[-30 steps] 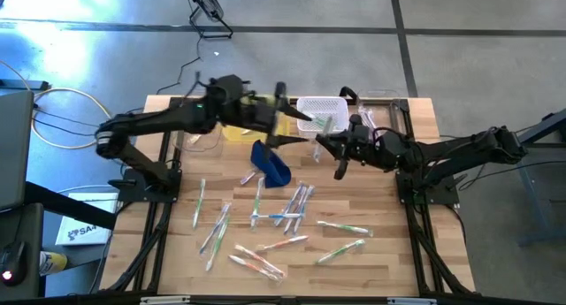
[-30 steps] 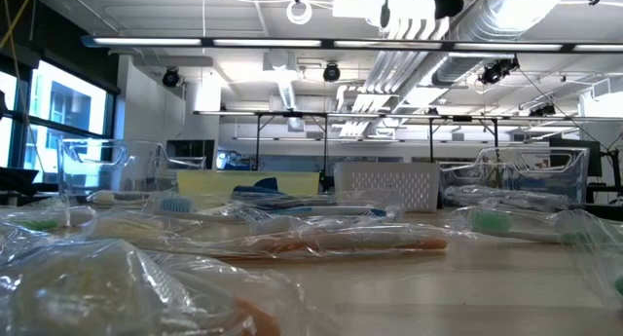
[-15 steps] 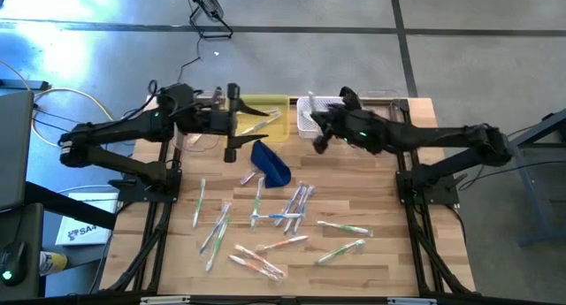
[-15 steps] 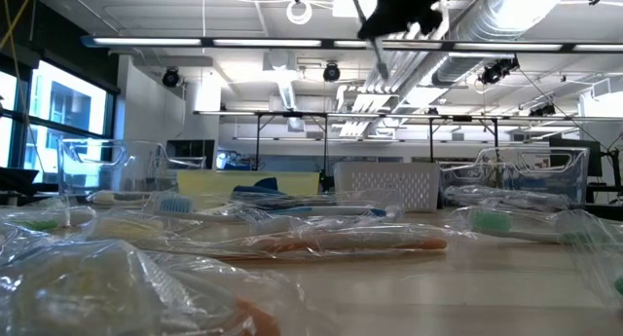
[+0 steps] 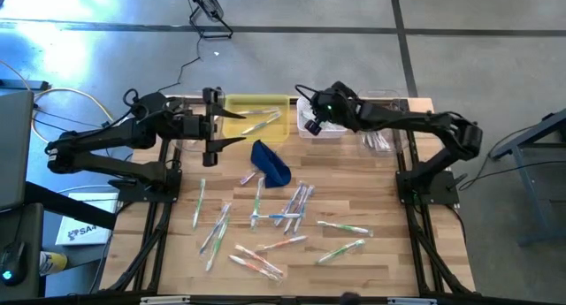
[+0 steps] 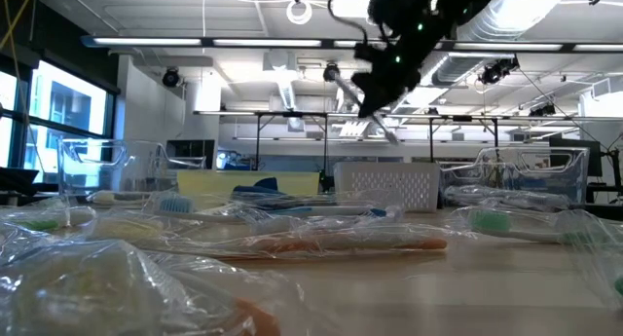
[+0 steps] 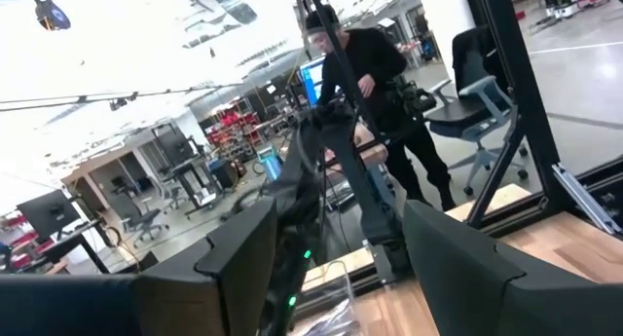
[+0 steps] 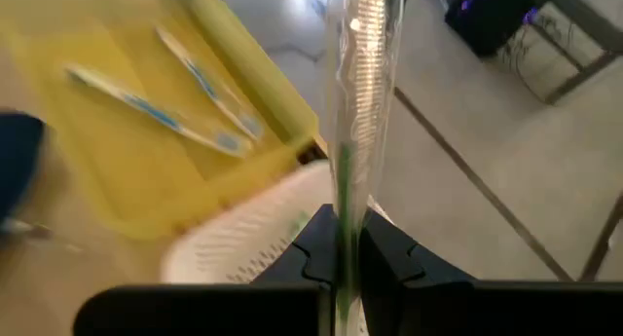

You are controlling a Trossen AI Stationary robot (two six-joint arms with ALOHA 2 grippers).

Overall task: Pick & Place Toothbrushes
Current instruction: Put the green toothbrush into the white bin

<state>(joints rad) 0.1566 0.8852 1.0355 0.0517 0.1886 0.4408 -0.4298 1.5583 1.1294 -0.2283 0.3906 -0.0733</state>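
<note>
Two dark arms over a wooden table [image 5: 389, 252], both at its far edge. Between them a yellow tray [image 5: 237, 104] with a few toothbrushes already inside, and right beside it a white slotted basket [image 8: 243, 241]. Nearer the camera side, a dark blue pouch [image 5: 271, 162] and a loose scatter of wrapped toothbrushes [image 5: 285, 209], well apart from either gripper.

Left gripper [image 5: 212, 128] hovering just outside the yellow tray, fingers partly open, holding nothing.

Right gripper [image 8: 341, 241] poised above the white basket, fingers pinched tight on one clear-wrapped toothbrush [image 8: 362, 102] with a green handle. Long axis of that toothbrush running crosswise to the fingers, sticking out on both sides of them. Basket directly below the fingertips; yellow tray off to one side of them.

Judged from this: carrying stage, release likely next. Right arm the only one placed for it. Worth checking that the far end of the toothbrush sits over the basket, not past its rim.
</note>
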